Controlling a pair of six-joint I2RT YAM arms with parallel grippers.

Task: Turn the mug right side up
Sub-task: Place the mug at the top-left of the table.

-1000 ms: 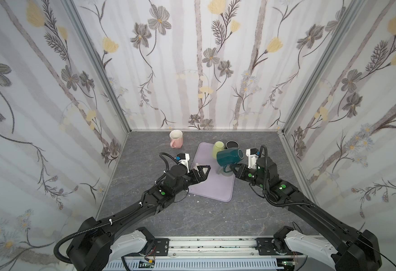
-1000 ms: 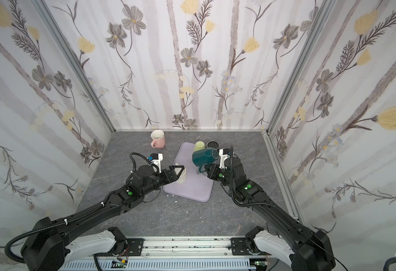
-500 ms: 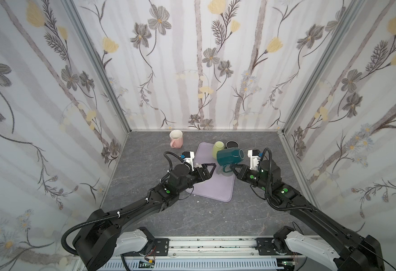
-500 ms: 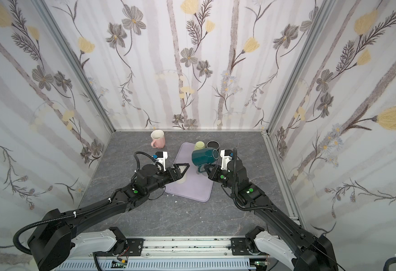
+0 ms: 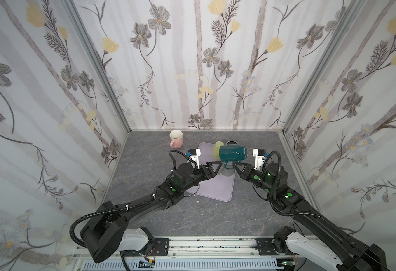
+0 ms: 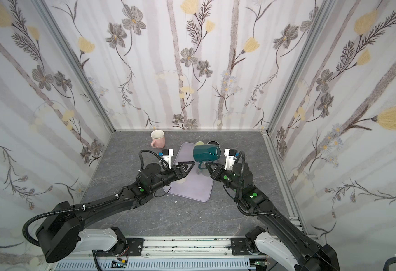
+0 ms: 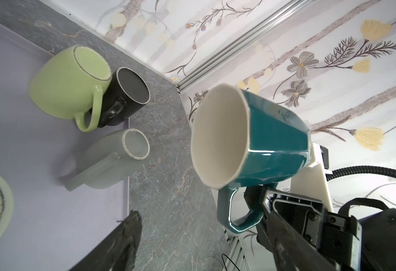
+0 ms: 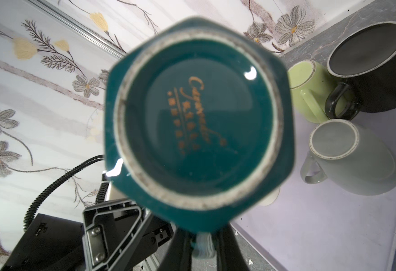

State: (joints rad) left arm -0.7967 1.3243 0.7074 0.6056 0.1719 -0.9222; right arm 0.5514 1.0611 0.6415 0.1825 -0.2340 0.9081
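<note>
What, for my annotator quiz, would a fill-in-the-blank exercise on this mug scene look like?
1. The right gripper grips the teal mug by its ____.
2. The left gripper holds nothing, and its jaws stand ____.
3. The green mug and the grey mug sit ____ down on the tray.

Missing words: handle; open; upside

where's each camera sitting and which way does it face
Top views: high above the bases, looking down at the table; left arm, right arm.
Left wrist: on left arm, facing the teal mug mouth-on; both own fingers, right gripper.
Right wrist: on right arm, facing teal mug's base; own jaws on handle.
Shared: both wrists see green mug, black mug, grey mug.
</note>
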